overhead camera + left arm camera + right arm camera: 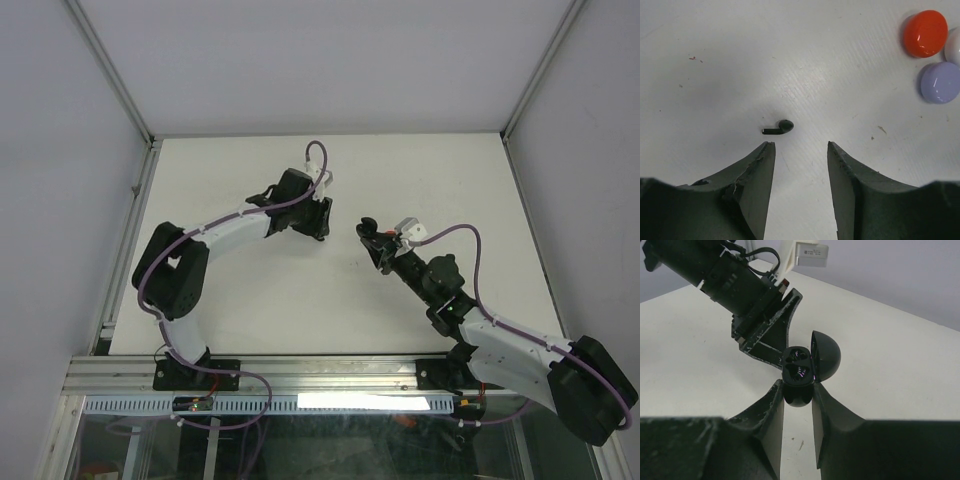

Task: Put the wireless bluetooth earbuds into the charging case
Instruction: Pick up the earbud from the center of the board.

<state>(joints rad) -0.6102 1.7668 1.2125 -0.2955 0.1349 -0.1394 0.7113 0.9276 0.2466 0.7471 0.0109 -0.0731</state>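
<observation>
Now left pincer (801, 145) apart, earbud (779, 128) just beyond tips; right pincer (797, 386) clamps open case (800, 367).

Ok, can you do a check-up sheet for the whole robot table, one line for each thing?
Surface: white table, a few tiny specks.
Job's things: black earbud lying on the table, just past the left fingertips; black case with its lid open.
Clutter: red case, white case and lilac case, all closed and close together.
Grippers: left gripper open, holding nothing; right gripper shut on the black case.
Cables: purple cable looped along each arm.
Surroundings: metal frame and grey walls; nothing else seen.
</observation>
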